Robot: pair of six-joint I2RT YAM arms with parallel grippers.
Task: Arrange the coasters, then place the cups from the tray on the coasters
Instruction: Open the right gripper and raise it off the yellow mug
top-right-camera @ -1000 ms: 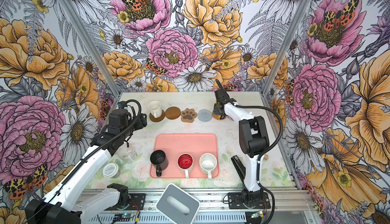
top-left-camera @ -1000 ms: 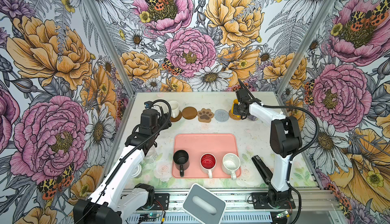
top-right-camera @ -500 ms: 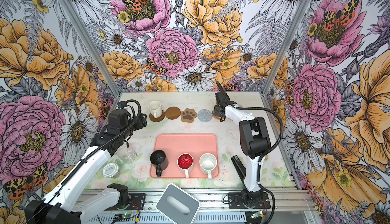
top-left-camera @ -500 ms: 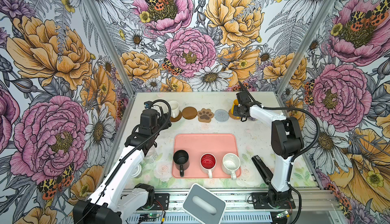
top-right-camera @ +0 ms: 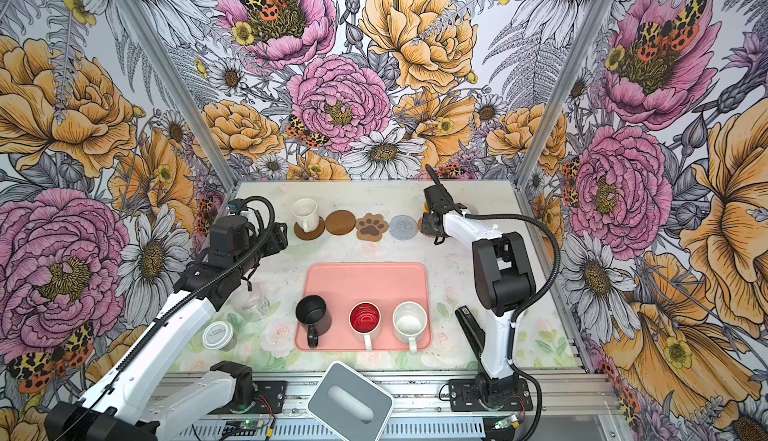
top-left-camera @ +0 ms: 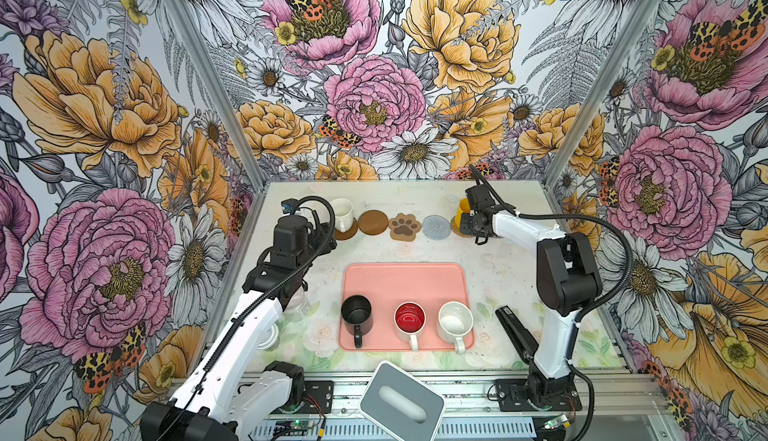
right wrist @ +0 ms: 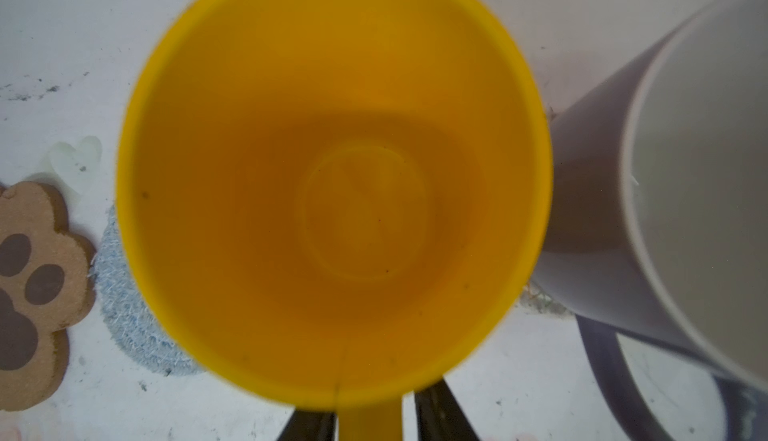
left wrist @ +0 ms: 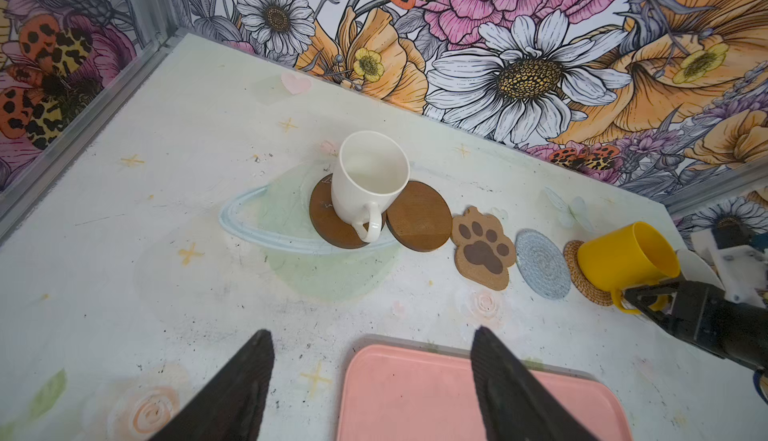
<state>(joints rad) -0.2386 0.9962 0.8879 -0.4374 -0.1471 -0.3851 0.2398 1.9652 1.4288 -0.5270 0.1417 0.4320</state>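
Yellow cup (right wrist: 332, 177) upright, handle between right end effector (right wrist: 369, 412) fingers (right wrist: 441, 418).

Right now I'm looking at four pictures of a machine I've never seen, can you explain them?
Two robot arms, left and right, work at a table. Two pictures look down from overhead; two come from cameras on the arms' wrists. Coasters line the back; a cream cup sits on a brown coaster. A pink tray holds a black cup, a red-lined cup and a speckled cup. The left jaws are open, empty. The right jaws sit loosely around the handle of a yellow cup on the rattan coaster, beside a lavender cup.
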